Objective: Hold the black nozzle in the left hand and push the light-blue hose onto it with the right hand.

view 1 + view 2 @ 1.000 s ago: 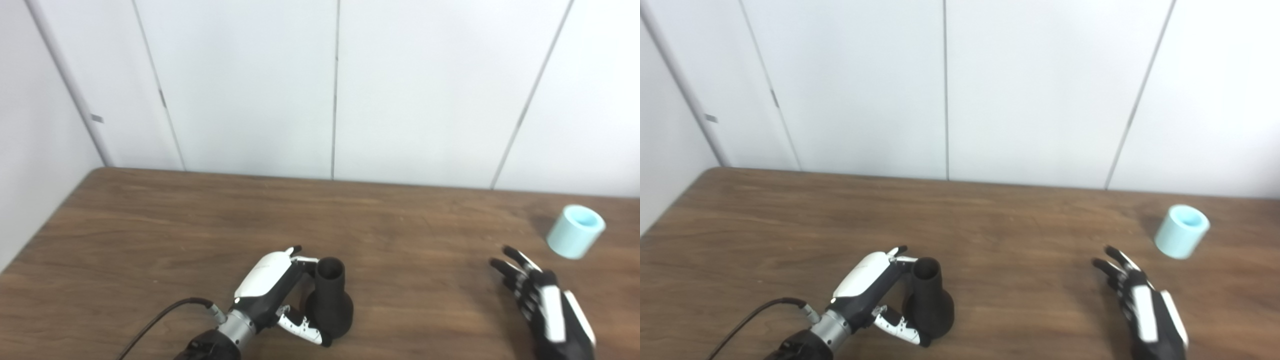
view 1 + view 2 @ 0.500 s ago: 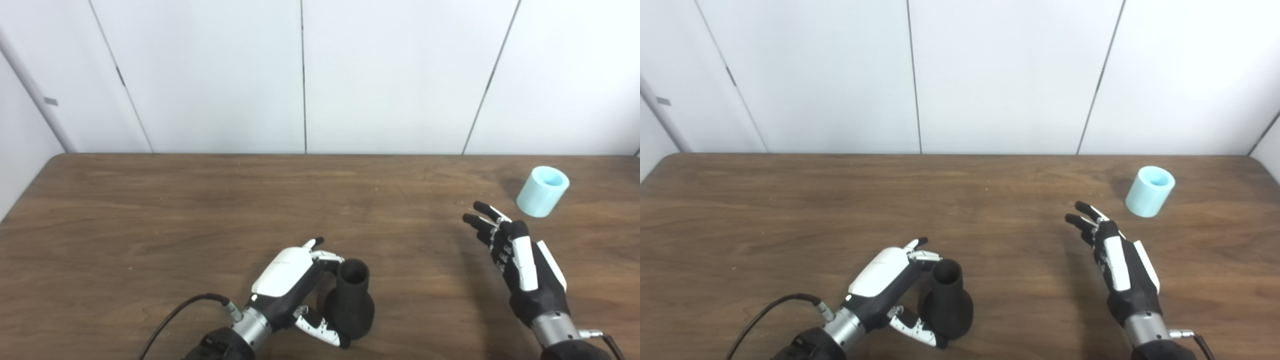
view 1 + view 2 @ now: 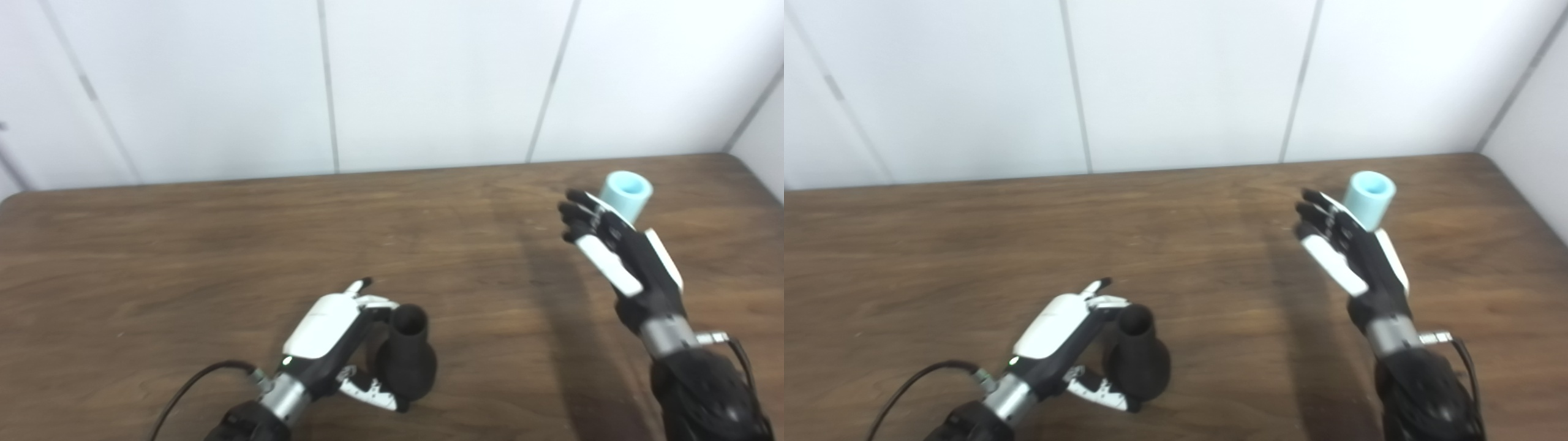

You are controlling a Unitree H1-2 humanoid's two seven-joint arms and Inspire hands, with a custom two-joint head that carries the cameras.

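Nearest the front table (image 3: 153, 257) edge, the nozzle (image 3: 405, 361) stands upright on its bulbous base, matt black, with a narrower neck and open round mouth facing up; the left hand (image 3: 331, 337) is wrapped round it, fingers at the neck and thumb at the base. Farther back on the right, the right hand (image 3: 1347, 254) is raised above the table with fingers spread, holding nothing. Just behind its fingertips sits the hose (image 3: 1370, 191), a short light-blue cylinder with an open top, near the far right corner.
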